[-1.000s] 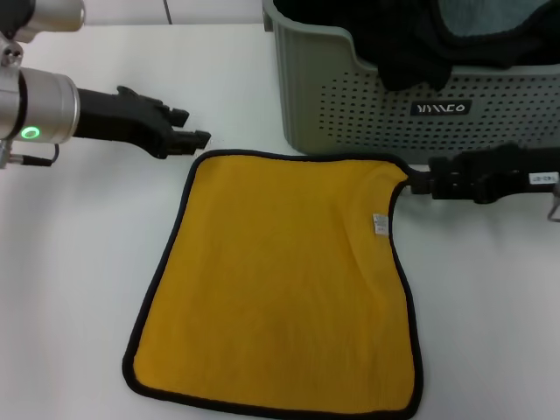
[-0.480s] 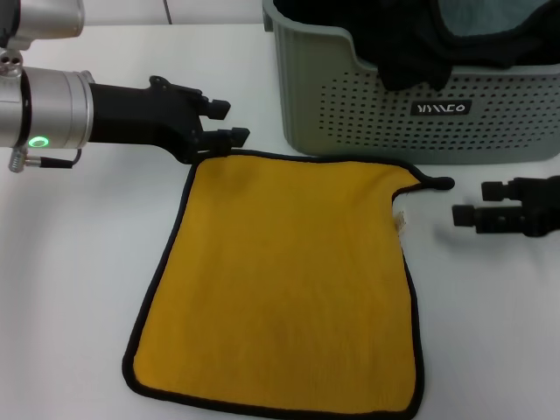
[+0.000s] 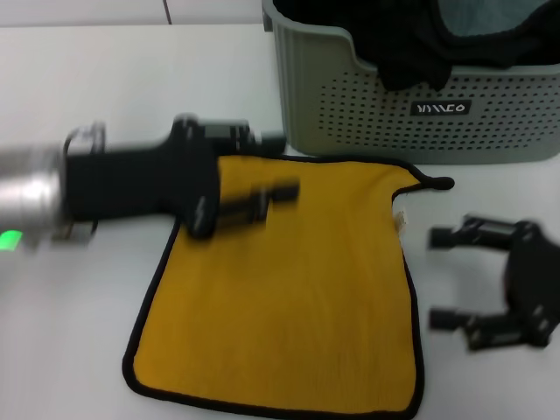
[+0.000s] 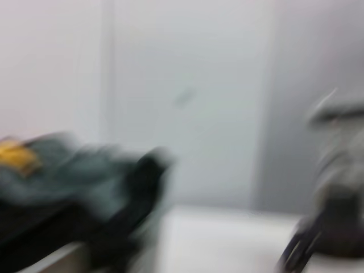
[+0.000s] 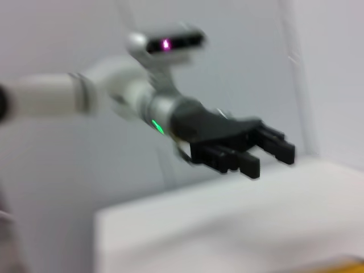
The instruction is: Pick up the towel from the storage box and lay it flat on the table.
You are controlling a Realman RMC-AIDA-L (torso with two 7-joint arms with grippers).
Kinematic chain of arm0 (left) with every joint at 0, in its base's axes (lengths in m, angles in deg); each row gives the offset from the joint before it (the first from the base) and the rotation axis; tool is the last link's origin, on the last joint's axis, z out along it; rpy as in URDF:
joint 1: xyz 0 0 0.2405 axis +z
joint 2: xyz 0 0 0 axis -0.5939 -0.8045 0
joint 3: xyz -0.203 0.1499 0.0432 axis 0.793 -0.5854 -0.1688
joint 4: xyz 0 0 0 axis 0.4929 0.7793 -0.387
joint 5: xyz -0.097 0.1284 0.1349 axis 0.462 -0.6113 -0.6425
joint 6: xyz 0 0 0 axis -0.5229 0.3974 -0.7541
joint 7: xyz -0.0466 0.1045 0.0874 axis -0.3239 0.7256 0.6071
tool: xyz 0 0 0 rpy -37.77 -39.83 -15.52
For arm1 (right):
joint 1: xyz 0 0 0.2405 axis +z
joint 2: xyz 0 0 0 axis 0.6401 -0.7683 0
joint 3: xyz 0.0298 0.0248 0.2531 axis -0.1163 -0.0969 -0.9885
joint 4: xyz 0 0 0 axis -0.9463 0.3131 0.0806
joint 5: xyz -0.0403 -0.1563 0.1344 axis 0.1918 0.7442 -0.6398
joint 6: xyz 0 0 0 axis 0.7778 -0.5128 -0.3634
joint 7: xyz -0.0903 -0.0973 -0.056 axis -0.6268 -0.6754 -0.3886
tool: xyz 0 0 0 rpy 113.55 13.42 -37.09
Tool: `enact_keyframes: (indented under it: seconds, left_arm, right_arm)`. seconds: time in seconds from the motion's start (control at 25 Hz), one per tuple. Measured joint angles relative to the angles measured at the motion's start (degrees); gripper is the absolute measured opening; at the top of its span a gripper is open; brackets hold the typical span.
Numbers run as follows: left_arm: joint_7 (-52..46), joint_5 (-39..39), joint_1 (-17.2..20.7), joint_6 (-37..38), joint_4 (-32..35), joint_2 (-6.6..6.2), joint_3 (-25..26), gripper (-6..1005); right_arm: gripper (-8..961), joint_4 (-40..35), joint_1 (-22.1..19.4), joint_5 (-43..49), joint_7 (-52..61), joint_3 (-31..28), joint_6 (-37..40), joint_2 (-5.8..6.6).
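Yellow towel (image 3: 284, 289) lies flat only in head view.

We see white letters on a small black label (image 3: 441, 108) on the box (image 3: 367, 114), but we cannot read them; the towel's small white tag also carries print.
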Motion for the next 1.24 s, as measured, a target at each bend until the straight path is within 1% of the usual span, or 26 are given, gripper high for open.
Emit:
enact_keyframes:
  seconds: [0.04, 0.08, 0.16, 0.2, 0.32, 0.36, 0.4, 0.48, 0.56, 0.76, 0.96, 1.2, 1.24]
  left_arm:
    - [1.71, 3.11, 1.46, 5.43, -2.01, -0.04, 0.18, 460]
    - [2.57, 4.63, 2.40, 8.54, -3.12, -0.11, 0.30, 461]
    - [3.99, 5.64, 4.39, 13.55, -4.80, -0.56, 0.60, 464]
    - [4.49, 4.94, 5.13, 14.90, -5.20, -1.07, 0.68, 465]
    - [8.47, 1.96, 5.70, 16.29, -7.92, -2.59, 0.68, 469]
    - [10.74, 1.53, 5.72, 16.63, -9.40, -3.22, 0.68, 470]
    - [11.80, 1.46, 5.73, 16.70, -10.31, -3.52, 0.68, 471]
    - [14.47, 1.22, 5.44, 16.79, -13.01, -4.72, 0.68, 474]
    - [15.03, 0.93, 5.02, 16.78, -14.13, -5.11, 0.66, 480]
    - [15.46, -0.42, 4.91, 16.73, -14.30, -5.21, 0.82, 506]
    - [15.11, -2.94, 4.71, 16.70, -14.35, -4.72, 2.52, 522]
    - [15.02, -3.60, 4.52, 16.73, -14.18, -4.72, 2.86, 729]
    - [15.00, -3.65, 4.50, 16.73, -14.19, -4.77, 2.85, 729]
  right_arm:
    - [850, 2.69, 0.65, -1.43, -2.93, 1.90, 0.41, -0.09]
    - [851, 5.46, 1.37, -2.76, -5.86, 4.09, 0.50, -0.27]
    - [855, 9.82, 2.72, -5.71, -10.16, 8.21, 0.05, -0.42]
    - [856, 11.16, 3.15, -6.86, -11.54, 9.58, -0.04, -0.40]
    - [858, 13.14, 3.50, -9.56, -14.26, 11.67, 0.18, -0.42]
    - [858, 13.25, 3.43, -9.79, -14.55, 11.90, 0.32, -0.44]
    - [858, 13.21, 3.34, -9.92, -14.66, 12.05, 0.44, -0.45]
    - [858, 12.99, 3.18, -10.88, -14.74, 12.99, 0.75, -0.50]
    - [858, 12.91, 2.91, -12.66, -14.84, 14.74, 0.91, -0.51]
    - [858, 13.11, 3.26, -15.20, -16.62, 19.22, -0.32, -0.55]
    - [858, 13.56, 3.24, -16.45, -17.76, 20.56, -1.38, -0.56]
    - [858, 13.65, 3.32, -17.07, -17.89, 21.84, -2.60, -0.56]
    - [858, 13.66, 3.38, -17.25, -17.87, 22.14, -2.83, -0.56]
